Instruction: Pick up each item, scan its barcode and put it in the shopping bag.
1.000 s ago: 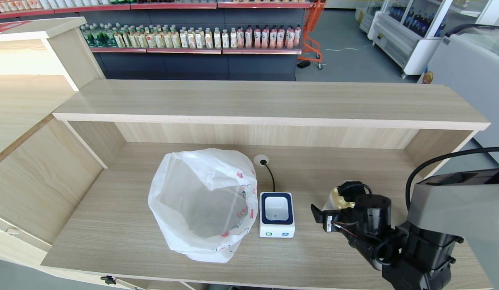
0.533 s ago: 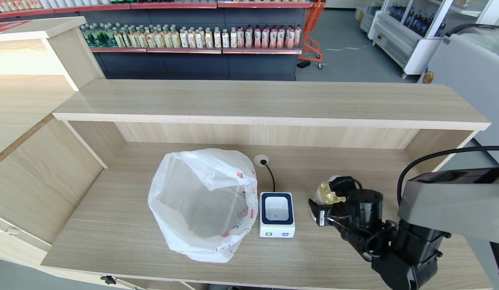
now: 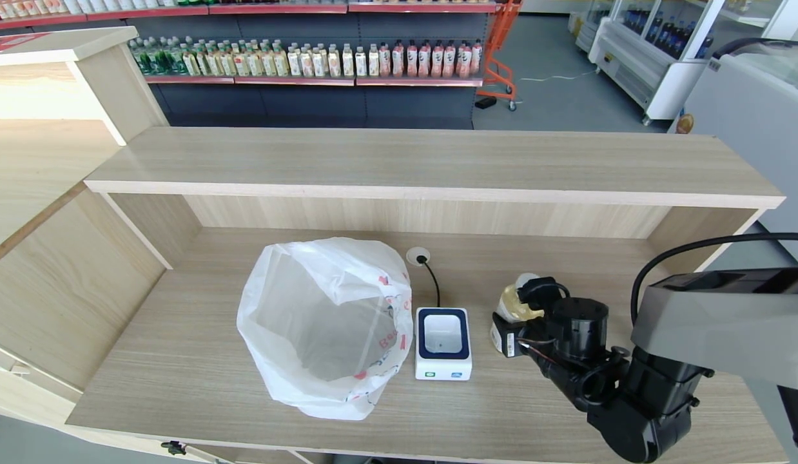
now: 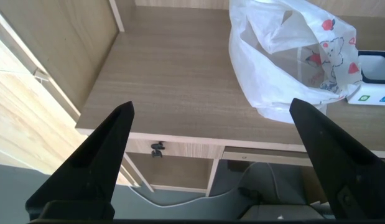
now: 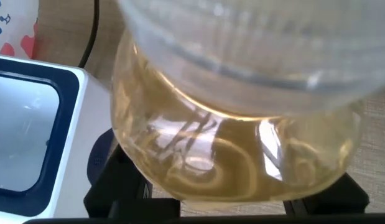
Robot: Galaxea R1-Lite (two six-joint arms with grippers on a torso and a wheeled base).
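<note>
Holding the bottle [image 3: 516, 301] of yellowish drink, your right gripper [image 3: 521, 317] is clamped on its body; in the right wrist view the bottle [image 5: 229, 149] sits between the two dark fingers. The bottle is on the counter just beside the scanner [image 3: 443, 341], on the scanner's right side, and not yet above its window. From the head view its long axis seems to run away from the robot, with the white cap at the far end; how much it tilts I cannot tell. So the coming move is up, and the right arm is the near one. The shopping bag [image 3: 276, 303] stands open on the counter [image 3: 180, 361], touching the scanner's left side.

Your left gripper [image 4: 212, 107] has its fingers wide apart and holds nothing, at the front edge of the counter, left of the bag.

Compared with one second ago, the right arm has moved the bottle leftward, closer to the scanner. The bag and scanner have stayed in place.
</note>
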